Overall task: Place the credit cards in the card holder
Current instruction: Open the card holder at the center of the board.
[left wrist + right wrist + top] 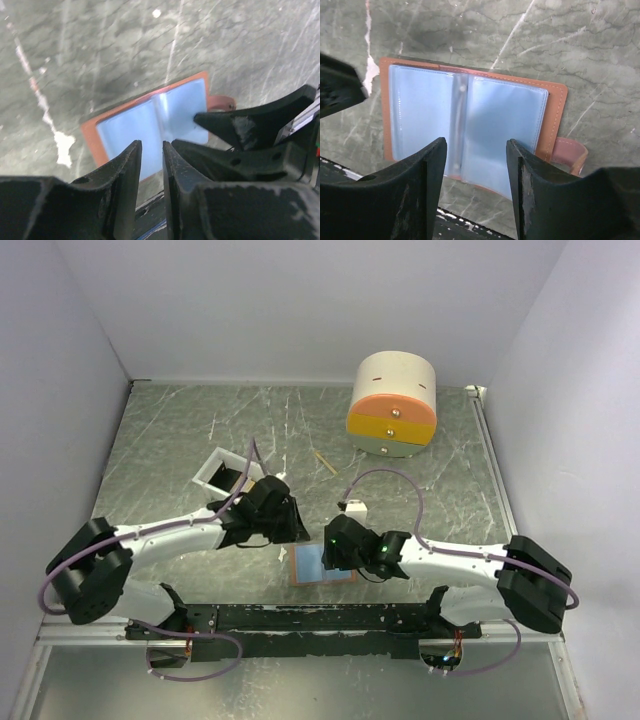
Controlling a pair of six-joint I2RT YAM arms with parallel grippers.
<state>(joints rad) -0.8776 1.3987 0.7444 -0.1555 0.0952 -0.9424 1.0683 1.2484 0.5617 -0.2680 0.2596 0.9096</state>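
The card holder [322, 566] lies open and flat near the table's front edge, light blue inner faces [470, 120] up inside a salmon-pink border, its snap strap [570, 156] sticking out to one side. My right gripper [476, 142] hovers open just above its near edge, with nothing between the fingers. My left gripper [151, 144] hangs above the holder's left side [125, 130], its fingers a narrow gap apart and empty. No credit card shows clearly. Something dark lies in the white tray [212, 468], partly hidden by a cable.
A round cream, orange and yellow drawer box [393, 405] stands at the back right. A thin wooden stick [324, 462] lies in front of it. A small white piece [354, 508] sits behind my right gripper [332, 548]. White walls close in three sides.
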